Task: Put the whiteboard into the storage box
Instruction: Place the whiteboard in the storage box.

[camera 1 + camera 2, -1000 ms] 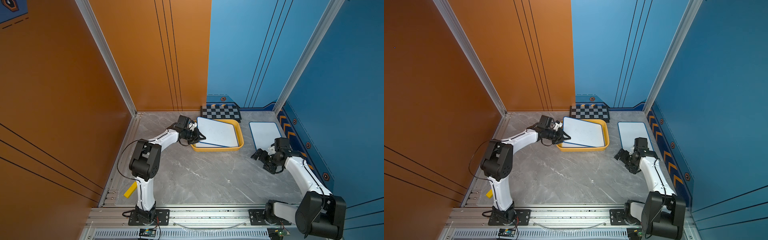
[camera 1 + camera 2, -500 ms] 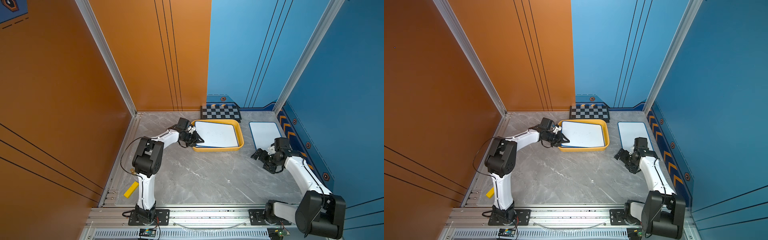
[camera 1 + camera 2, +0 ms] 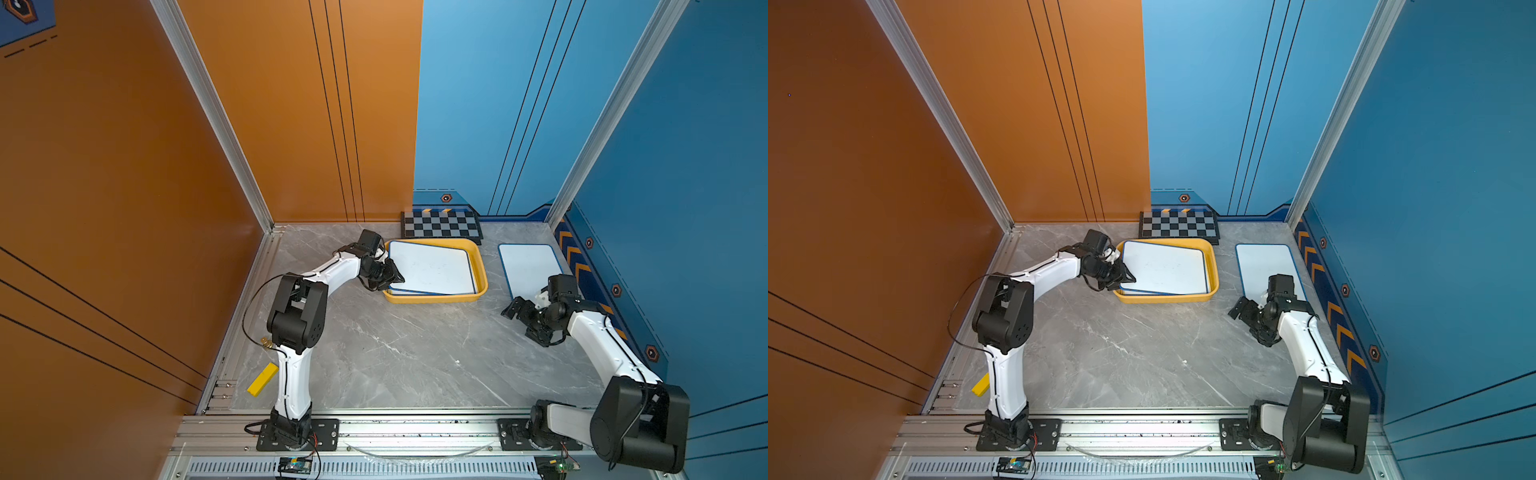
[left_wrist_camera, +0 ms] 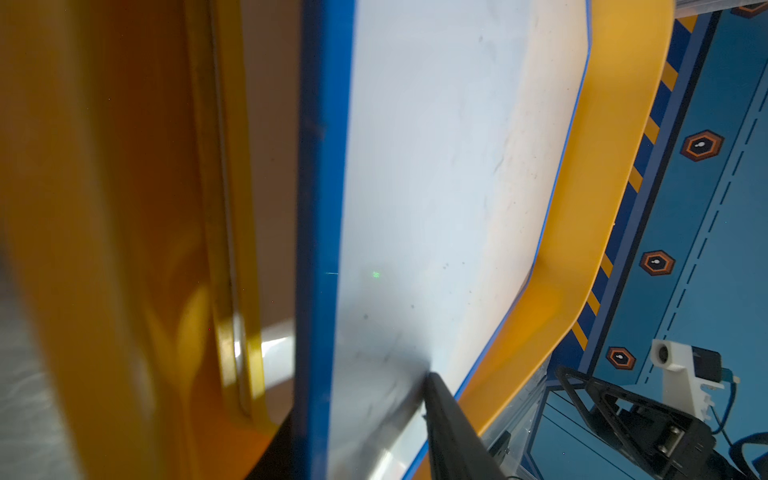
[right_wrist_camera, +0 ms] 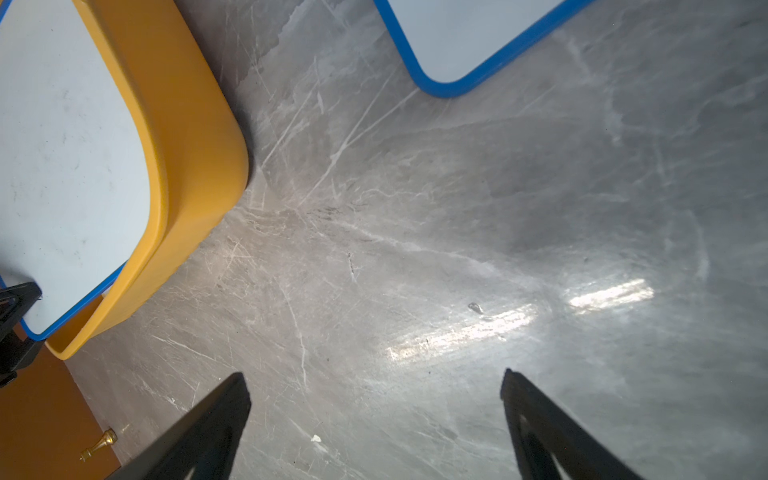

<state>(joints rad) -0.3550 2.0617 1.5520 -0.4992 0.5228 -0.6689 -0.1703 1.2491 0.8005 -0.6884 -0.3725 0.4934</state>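
A white, blue-framed whiteboard (image 3: 432, 268) (image 3: 1165, 268) lies slightly askew inside the yellow storage box (image 3: 436, 297) (image 3: 1167, 297). The edge of another board shows under it. My left gripper (image 3: 388, 282) is at that board's near-left corner, jaws slightly apart on either side of it. In the left wrist view one fingertip (image 4: 440, 399) lies by the white face (image 4: 436, 166); the other is hidden behind the blue edge. A second whiteboard (image 3: 528, 266) (image 5: 469, 33) lies flat on the table to the box's right. My right gripper (image 3: 519, 326) (image 5: 374, 376) hovers open and empty just in front of it.
A black-and-grey checkerboard (image 3: 440, 224) leans at the back wall behind the box. A yellow block (image 3: 262, 378) lies by the left arm's base near the left rail. A small brass piece (image 5: 99, 444) sits on the floor. Blue and orange walls close in both sides.
The whiteboard, held tilted up at its left edge a second ago, has come down lower into the storage box, its left edge still raised. My left jaws have parted. The right arm has not moved.
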